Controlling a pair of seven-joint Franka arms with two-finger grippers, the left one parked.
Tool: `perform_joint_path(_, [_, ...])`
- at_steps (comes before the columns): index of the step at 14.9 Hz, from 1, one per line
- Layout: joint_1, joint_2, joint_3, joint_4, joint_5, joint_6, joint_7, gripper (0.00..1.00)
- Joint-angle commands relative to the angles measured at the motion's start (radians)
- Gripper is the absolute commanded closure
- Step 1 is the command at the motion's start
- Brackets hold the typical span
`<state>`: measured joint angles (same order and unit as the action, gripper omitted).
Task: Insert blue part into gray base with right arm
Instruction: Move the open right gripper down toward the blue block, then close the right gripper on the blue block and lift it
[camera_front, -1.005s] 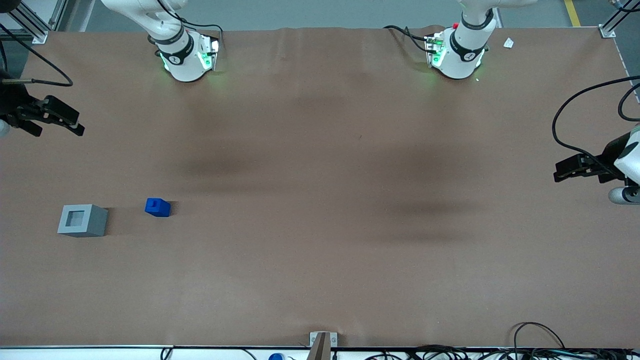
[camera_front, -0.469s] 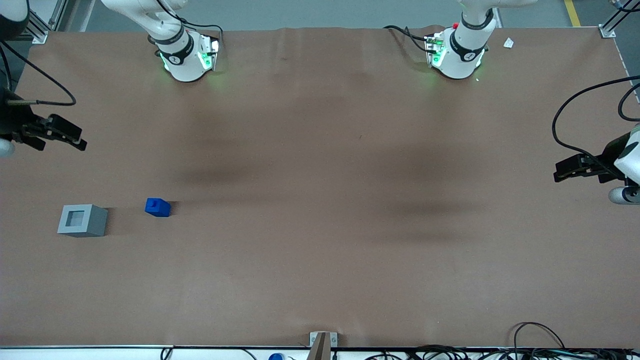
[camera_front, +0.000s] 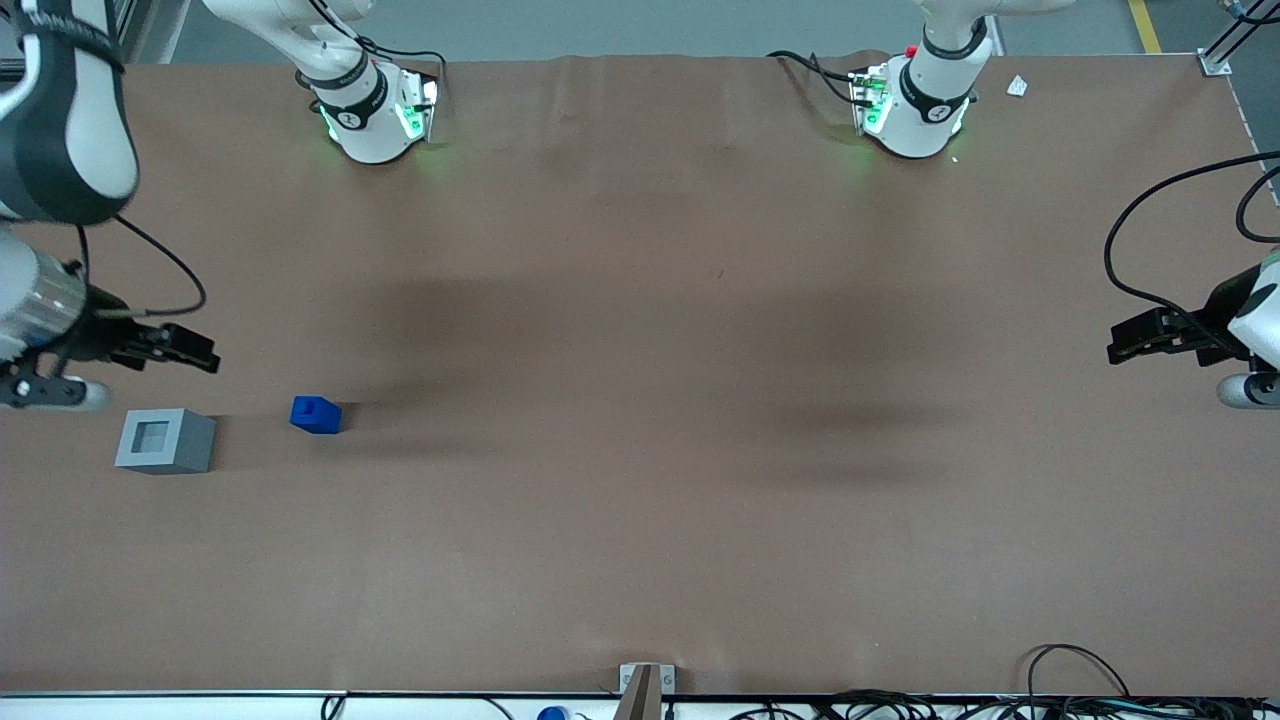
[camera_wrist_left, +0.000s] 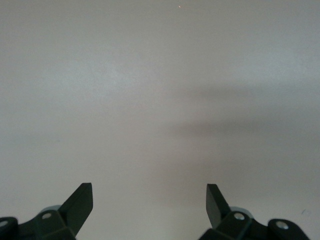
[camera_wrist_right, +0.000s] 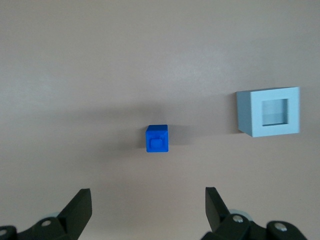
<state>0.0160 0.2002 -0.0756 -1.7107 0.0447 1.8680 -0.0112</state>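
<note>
Front view: blue part (camera_front: 315, 414) stub-up, jaws (camera_front: 196, 351) apart.

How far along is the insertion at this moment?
Nothing is done yet: the blue part sits on the table apart from the gray base, whose recess is empty. The gripper hovers open, nearer to the front camera than both, holding nothing. Grasping and inserting remain.

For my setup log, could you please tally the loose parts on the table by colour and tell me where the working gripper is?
Blue: 1, the blue part
Gray: 1, the gray base
Total: 2
The gripper hangs open above the table, holding nothing, nearer to the front camera than both parts.
</note>
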Motion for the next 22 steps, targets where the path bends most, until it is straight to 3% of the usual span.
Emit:
perform_joint_path(1, [-0.005,0.108,0.008,0.002,0.001,0.054,-0.022,0.00])
perform_joint_path(8, [0.028,0.157,0.010,-0.210,0.001,0.376,-0.024,0.00])
perform_joint_path(22, [0.044,0.239,0.008,-0.227,-0.003,0.421,-0.030,0.03])
